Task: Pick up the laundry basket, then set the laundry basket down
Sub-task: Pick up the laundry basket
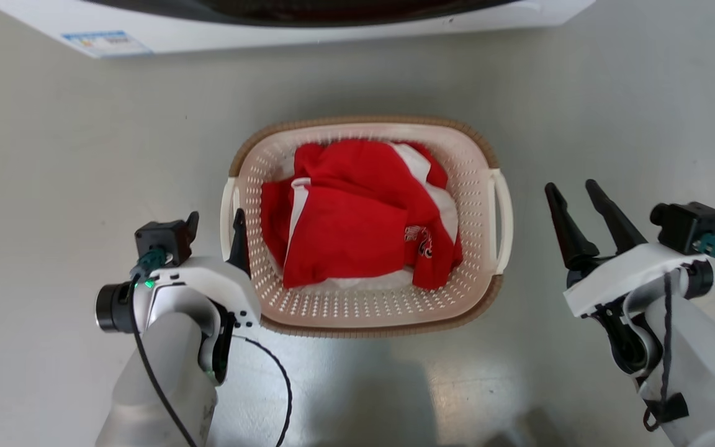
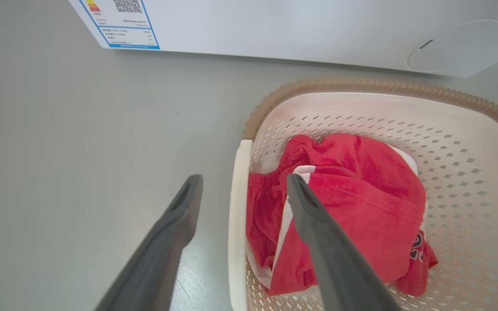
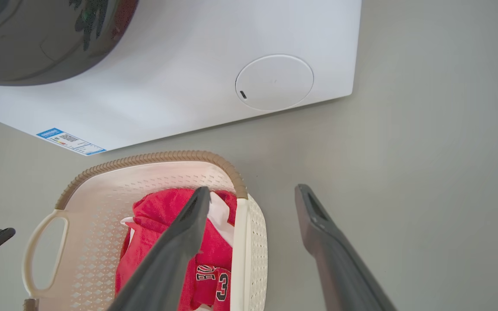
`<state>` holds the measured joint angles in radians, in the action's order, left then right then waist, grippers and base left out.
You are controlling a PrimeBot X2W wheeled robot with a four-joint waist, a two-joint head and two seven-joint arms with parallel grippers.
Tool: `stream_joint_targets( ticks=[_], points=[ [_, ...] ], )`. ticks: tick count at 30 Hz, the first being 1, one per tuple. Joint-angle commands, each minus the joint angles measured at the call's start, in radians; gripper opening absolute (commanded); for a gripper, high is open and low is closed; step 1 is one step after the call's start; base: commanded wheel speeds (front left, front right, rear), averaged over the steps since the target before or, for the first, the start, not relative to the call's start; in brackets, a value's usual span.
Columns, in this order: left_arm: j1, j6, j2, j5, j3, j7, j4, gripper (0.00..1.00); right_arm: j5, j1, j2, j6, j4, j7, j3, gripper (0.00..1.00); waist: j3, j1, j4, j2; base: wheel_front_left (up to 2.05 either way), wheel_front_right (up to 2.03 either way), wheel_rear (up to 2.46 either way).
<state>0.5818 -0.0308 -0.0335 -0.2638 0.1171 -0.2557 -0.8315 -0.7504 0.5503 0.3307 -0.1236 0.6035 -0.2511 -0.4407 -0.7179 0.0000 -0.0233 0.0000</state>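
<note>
Floor (image 1: pixel 53 155): plain grey, bare round the work.
Far side: white washer (image 1: pixel 332 25) across the far edge, dark door glass (image 3: pixel 37 39), round white cap (image 3: pixel 274 82) low on its front toward the right, blue-edged label (image 1: pixel 106 43) toward the left. A strip of floor lies between washer and basket.
A black cable (image 1: pixel 277 379) loops off the left forearm, near side of the basket.

Laundry basket (image 1: pixel 469 186): on the floor, centre of the scene, near side of the washer. Cream-white, rounded rectangle, walls and bottom pierced with small holes. Brown woven-look trim on the far and near rims. White loop handles, left handle (image 1: pixel 227 211) and right handle (image 1: pixel 505 217). Inside lies a crumpled red garment (image 1: pixel 357 211) with white panels and dark print at one corner, covering most of the bottom.

Left gripper (image 1: pixel 216 216): fingers spread. In the left wrist view one finger lies over the floor and the other over the basket's inside, the left handle between them (image 2: pixel 244 177). Contact with the handle cannot be told.

Right gripper (image 1: pixel 570 185): fingers spread, holding nothing, over bare floor right of the right handle and apart from it.
</note>
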Motion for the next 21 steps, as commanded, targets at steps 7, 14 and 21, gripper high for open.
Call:
stream_joint_targets(
  ticks=[7,14,21],
  points=[
    [0.060,-0.018,-0.017,-0.037,0.016,-0.006,-0.053,1.00,-0.047,0.021,0.004,-0.007,0.044,-0.011,-0.115,1.00,-0.080,0.0000,0.015,0.0000,0.00,0.00,0.00],
    [0.097,-0.028,-0.017,-0.063,0.039,-0.006,-0.095,1.00,-0.083,0.065,0.003,-0.007,0.098,-0.011,-0.190,1.00,-0.126,0.0000,0.016,0.0000,0.00,0.00,0.00],
    [0.148,-0.035,-0.017,-0.109,0.091,-0.006,-0.158,1.00,-0.133,0.131,0.001,-0.007,0.146,-0.011,-0.281,1.00,-0.187,0.0000,0.024,0.0000,0.00,0.00,0.00]
  ],
)
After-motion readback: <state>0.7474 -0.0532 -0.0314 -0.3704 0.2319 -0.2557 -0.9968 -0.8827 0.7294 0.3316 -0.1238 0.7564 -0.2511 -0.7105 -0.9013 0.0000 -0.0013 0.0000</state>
